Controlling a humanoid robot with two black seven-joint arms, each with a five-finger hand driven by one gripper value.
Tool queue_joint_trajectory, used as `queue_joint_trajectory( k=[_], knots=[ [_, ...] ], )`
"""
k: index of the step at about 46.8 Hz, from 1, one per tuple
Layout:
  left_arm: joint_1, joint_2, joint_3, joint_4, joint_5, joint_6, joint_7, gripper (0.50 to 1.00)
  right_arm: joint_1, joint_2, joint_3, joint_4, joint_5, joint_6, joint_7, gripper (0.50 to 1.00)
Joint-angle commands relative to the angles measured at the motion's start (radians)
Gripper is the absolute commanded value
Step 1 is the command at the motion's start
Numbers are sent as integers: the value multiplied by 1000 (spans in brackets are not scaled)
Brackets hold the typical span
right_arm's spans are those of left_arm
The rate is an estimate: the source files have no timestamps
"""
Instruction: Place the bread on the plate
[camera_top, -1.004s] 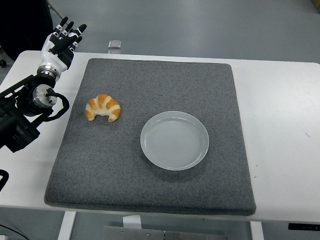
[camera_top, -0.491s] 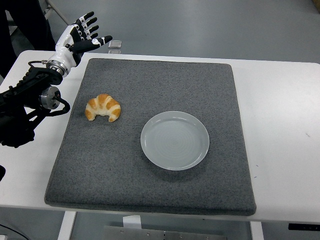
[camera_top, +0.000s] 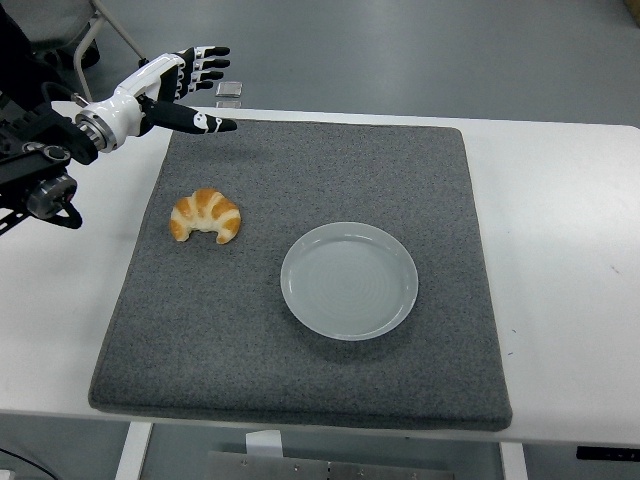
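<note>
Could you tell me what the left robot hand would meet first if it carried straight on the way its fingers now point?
Probably nothing: the left robot hand points rightward along the grey mat's far edge, passing behind the croissant and plate. Its height is unclear.

The mat (camera_top: 300, 330) filling the middle of the frame looks like grey felt, matt and finely speckled, with a soft, slightly rough nap. On it the plate (camera_top: 349, 281) is smooth and glossy, pale grey-white, with faint rings catching the light. The croissant (camera_top: 206, 214) at centre left has a shiny, golden-brown baked crust. The table (camera_top: 560, 250) is smooth matt white. At upper left, the left hand (camera_top: 170, 90) shows hard white and black plastic shells.
</note>
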Motion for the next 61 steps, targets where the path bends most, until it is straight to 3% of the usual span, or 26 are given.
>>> queue_joint_trajectory(
  k=[1, 9, 23, 33, 40, 50, 61],
  knots=[
    [-47, 50, 83, -34, 55, -3, 0, 1000, 0, 0, 0, 0, 0, 0, 0, 930],
    [-76, 114, 143, -54, 283, -23, 2, 1000, 0, 0, 0, 0, 0, 0, 0, 930],
    [-96, 219, 163, -153, 516, -160, 10, 1000, 0, 0, 0, 0, 0, 0, 0, 932],
    [-99, 211, 170, -148, 593, -155, 16, 1000, 0, 0, 0, 0, 0, 0, 0, 930],
    [-97, 188, 170, -139, 595, -152, 49, 1000, 0, 0, 0, 0, 0, 0, 0, 930],
    [-87, 128, 175, -97, 595, -103, 74, 1000, 0, 0, 0, 0, 0, 0, 0, 932],
    [-73, 81, 186, -56, 595, -94, 96, 1000, 0, 0, 0, 0, 0, 0, 0, 930]
  ],
)
